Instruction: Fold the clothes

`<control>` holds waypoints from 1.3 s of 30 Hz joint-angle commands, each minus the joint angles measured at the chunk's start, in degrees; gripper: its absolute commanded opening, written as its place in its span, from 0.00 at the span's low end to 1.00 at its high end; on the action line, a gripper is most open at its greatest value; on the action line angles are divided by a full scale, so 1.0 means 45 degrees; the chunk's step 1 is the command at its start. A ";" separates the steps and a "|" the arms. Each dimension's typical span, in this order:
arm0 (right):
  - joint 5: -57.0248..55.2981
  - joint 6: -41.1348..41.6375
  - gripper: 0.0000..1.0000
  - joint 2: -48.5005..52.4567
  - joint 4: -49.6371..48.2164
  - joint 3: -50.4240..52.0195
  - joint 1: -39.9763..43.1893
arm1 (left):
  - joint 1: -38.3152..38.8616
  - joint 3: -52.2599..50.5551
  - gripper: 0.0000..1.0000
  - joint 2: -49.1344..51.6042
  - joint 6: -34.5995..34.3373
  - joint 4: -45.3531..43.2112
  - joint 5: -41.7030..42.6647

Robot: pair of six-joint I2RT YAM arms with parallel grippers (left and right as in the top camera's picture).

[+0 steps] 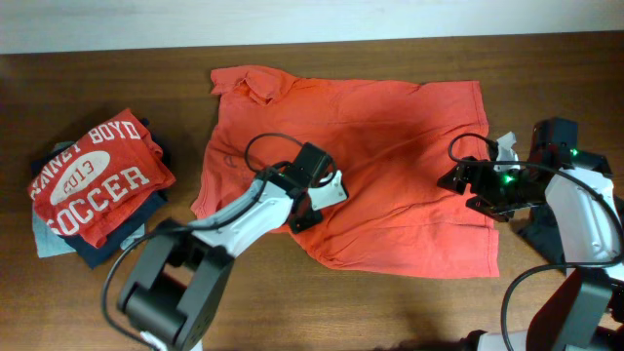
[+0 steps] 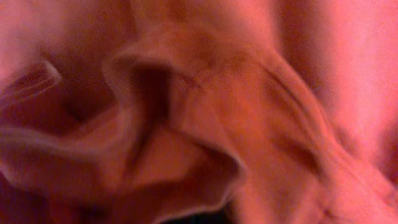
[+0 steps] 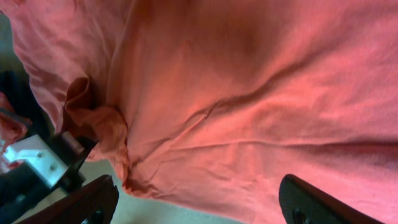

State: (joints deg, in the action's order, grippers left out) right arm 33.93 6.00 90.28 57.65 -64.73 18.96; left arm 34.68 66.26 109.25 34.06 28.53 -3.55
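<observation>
Lying spread across the middle of the table (image 1: 546, 58) is the orange shirt (image 1: 390, 136). At nine o'clock, the folded pile (image 1: 97, 252) is topped by a red tee (image 1: 97, 180) reading "BOYD", "2013", "SOCCER". The left gripper (image 1: 314, 200) sits on the shirt's seven-o'clock part, and whether its jaws are parted cannot be told. The right gripper (image 1: 456, 179), fingers apart, is at the three-o'clock edge.

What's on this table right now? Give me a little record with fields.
Garment: orange short-sleeved shirt, spread out, not yet folded
Surface: brown wooden table
Pile: stack of folded clothes at the left, red soccer T-shirt on top
Left gripper: down on the shirt's cloth; open or shut unclear
Right gripper: at the shirt's right edge, fingers apart
</observation>
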 commanded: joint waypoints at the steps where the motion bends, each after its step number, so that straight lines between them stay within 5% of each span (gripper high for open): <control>1: -0.0019 0.0005 0.88 -0.0039 0.0044 -0.0189 -0.0034 | -0.0102 0.0155 0.01 0.0034 0.0175 -0.1200 -0.1253; 11: -0.0019 0.0005 0.88 -0.0039 0.0097 -0.0189 -0.0034 | -0.0204 0.1749 0.01 -0.0024 0.0049 -0.2113 -0.1695; 13: -0.0019 0.0005 0.88 -0.0039 0.0107 -0.0189 -0.0039 | -0.0262 0.1987 0.08 -0.0024 0.0049 -0.2385 -0.2531; 14: -0.0015 0.0005 0.88 -0.0039 0.0117 -0.0189 -0.0039 | -0.0267 0.2249 0.23 -0.0024 0.0049 -0.2497 -0.3580; 15: -0.0019 0.0005 0.88 -0.0039 0.0117 -0.0189 -0.0039 | -0.0267 0.2467 0.26 -0.0024 0.0044 -0.2414 -0.4187; 19: -0.0019 0.0005 0.87 -0.0039 0.0155 -0.0189 -0.0034 | -0.0262 0.3842 0.34 -0.0146 -0.0233 0.0593 -0.4911; 23: -0.0019 0.0005 0.87 -0.0039 0.0136 -0.0189 -0.0034 | -0.0267 0.4493 0.35 -0.0287 -0.1005 0.3944 -0.2890; 26: -0.0019 0.0005 0.88 -0.0039 0.0092 -0.0189 -0.0034 | -0.0301 0.4153 0.18 -0.0214 -0.0996 0.5212 -0.0291; 39: -0.0015 0.0005 0.88 -0.0039 0.0204 -0.0189 -0.0039 | -0.0865 0.1690 0.12 0.1423 -0.0991 -0.1088 -0.1219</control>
State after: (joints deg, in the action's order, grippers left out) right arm 33.93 6.04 90.28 58.37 -64.73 18.96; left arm 32.97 74.65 112.38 30.33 26.39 -7.53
